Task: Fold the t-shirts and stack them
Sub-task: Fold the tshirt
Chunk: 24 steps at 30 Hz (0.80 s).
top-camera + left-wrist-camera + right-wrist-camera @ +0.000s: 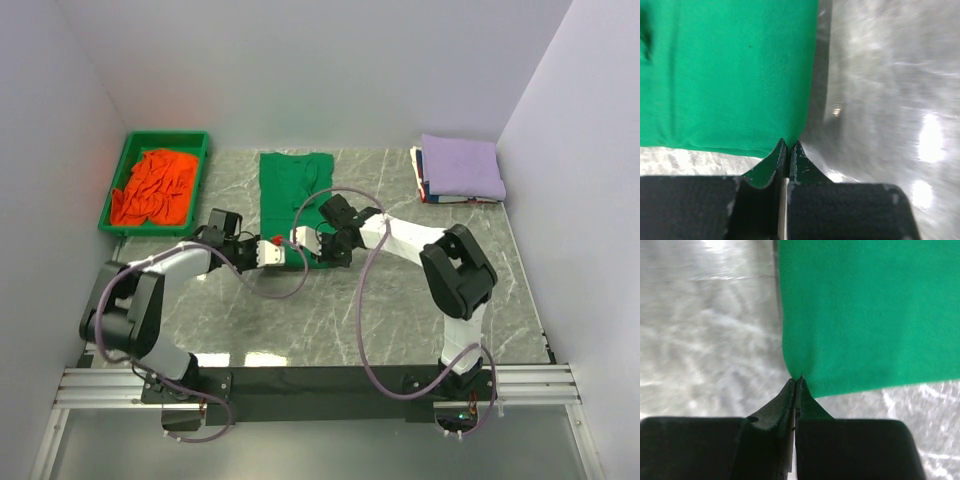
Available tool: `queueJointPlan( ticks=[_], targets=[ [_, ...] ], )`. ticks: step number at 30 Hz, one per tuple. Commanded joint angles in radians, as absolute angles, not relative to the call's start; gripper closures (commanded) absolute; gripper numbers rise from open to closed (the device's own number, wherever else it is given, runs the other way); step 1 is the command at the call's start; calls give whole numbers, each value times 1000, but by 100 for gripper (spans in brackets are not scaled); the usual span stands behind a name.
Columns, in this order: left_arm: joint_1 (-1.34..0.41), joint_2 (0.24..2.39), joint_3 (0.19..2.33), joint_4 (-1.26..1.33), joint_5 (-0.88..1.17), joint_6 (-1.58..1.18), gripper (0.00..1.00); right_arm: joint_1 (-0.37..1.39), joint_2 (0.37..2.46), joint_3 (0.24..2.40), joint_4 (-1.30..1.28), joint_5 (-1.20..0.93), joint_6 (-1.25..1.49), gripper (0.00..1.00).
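A bright green t-shirt (295, 185) lies in a long narrow fold on the marble table, at the middle back. My left gripper (283, 252) is at its near edge. In the left wrist view its jaws (789, 145) are shut, pinching a near corner of the green cloth (730, 75). My right gripper (312, 245) is close beside it. Its jaws (799, 380) are shut on the other near corner of the green cloth (870, 315). An orange t-shirt (152, 185) lies crumpled at the back left. A lavender t-shirt (460, 165) tops a folded stack at the back right.
The orange shirt sits in a green plastic tray (165, 137) against the left wall. The stack under the lavender shirt shows white and dark edges (422, 185). White walls close in the left, back and right. Both arms' cables loop over the near table.
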<state>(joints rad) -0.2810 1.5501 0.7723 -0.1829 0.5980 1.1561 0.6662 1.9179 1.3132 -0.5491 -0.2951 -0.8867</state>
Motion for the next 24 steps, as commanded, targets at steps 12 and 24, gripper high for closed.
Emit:
queueJointPlan(
  ticks=[12,24],
  targets=[
    [-390,1004,675,-770,854,1098,99,770,1381,1068,-822,-460,-746,100],
    [-333,925,799,-888,851,948,99,740,1406,1253,-894,-459,-762,100]
  ],
)
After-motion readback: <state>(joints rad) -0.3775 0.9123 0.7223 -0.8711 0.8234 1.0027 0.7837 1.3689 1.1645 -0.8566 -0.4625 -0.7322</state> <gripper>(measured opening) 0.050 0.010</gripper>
